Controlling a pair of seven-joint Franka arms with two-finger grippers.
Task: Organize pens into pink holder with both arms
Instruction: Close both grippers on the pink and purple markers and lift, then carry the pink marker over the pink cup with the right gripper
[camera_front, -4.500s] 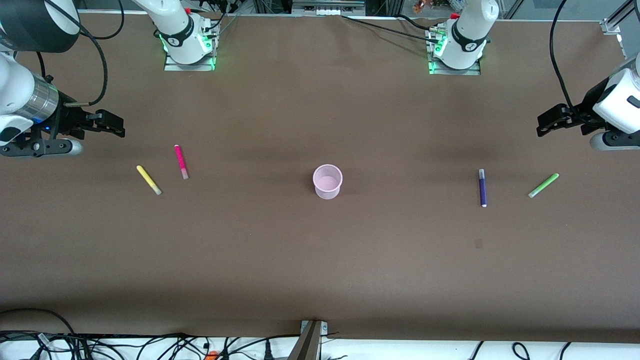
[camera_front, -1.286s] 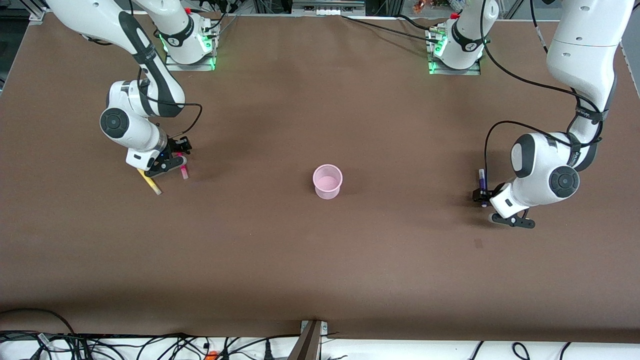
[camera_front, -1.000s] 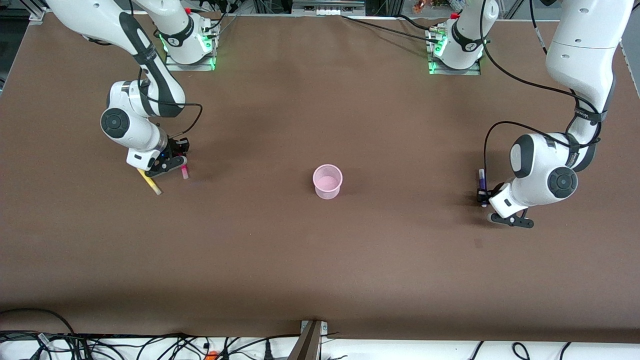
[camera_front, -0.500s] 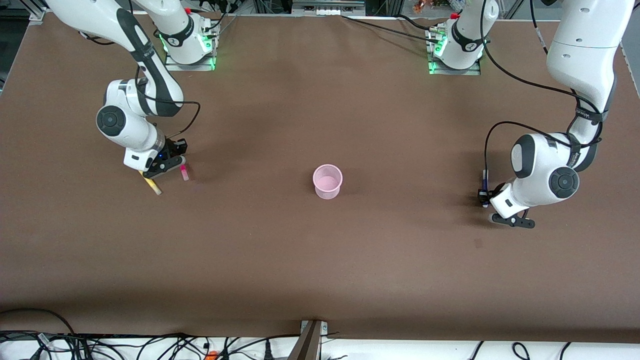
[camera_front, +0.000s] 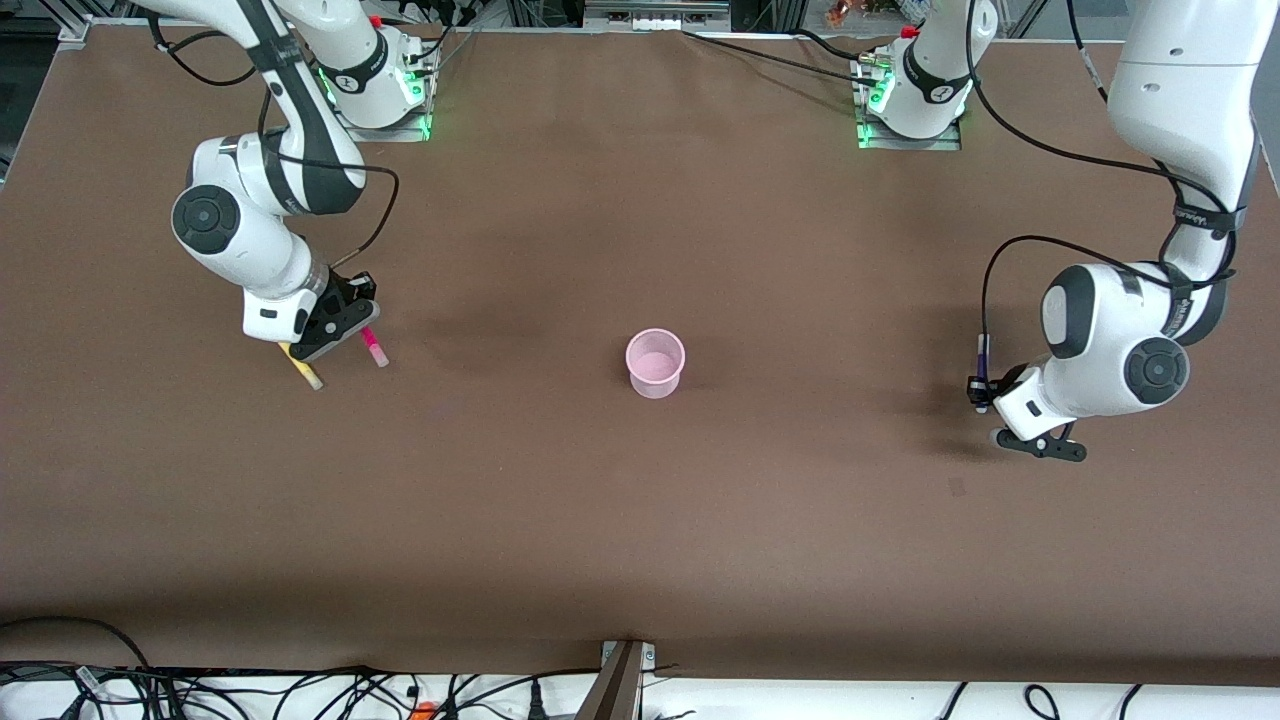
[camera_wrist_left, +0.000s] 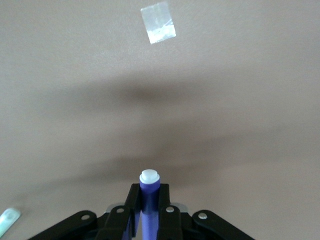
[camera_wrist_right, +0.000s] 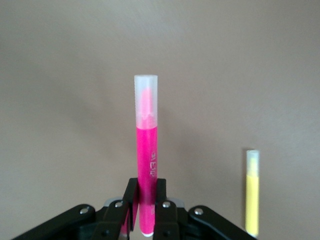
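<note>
- Your left gripper (camera_front: 978, 388) is clamped on the dark purple pen (camera_front: 983, 358) and has lifted it off the table (camera_front: 640, 520) since half a second ago; it now hangs over the left arm's end of the table. In the left wrist view the pen (camera_wrist_left: 148, 200) sits pinched between the fingers (camera_wrist_left: 132, 200), its pale tip poking out.
- You will find the pink holder (camera_front: 655, 364) where it was, upright at mid-table, well apart from both grippers.
- The yellow pen (camera_front: 303, 368) has not moved; it lies on the table just beside your right gripper.
- Your right gripper (camera_front: 352, 318) is closed on the magenta pen (camera_front: 374, 348), which has tilted and come up from the table over the last half second. The right wrist view shows the pen (camera_wrist_right: 146, 160) held between the fingers (camera_wrist_right: 160, 200), with the yellow one (camera_wrist_right: 252, 192) lying nearby.
- A pale green tip (camera_wrist_left: 8, 222) shows at the edge of the left wrist view.
</note>
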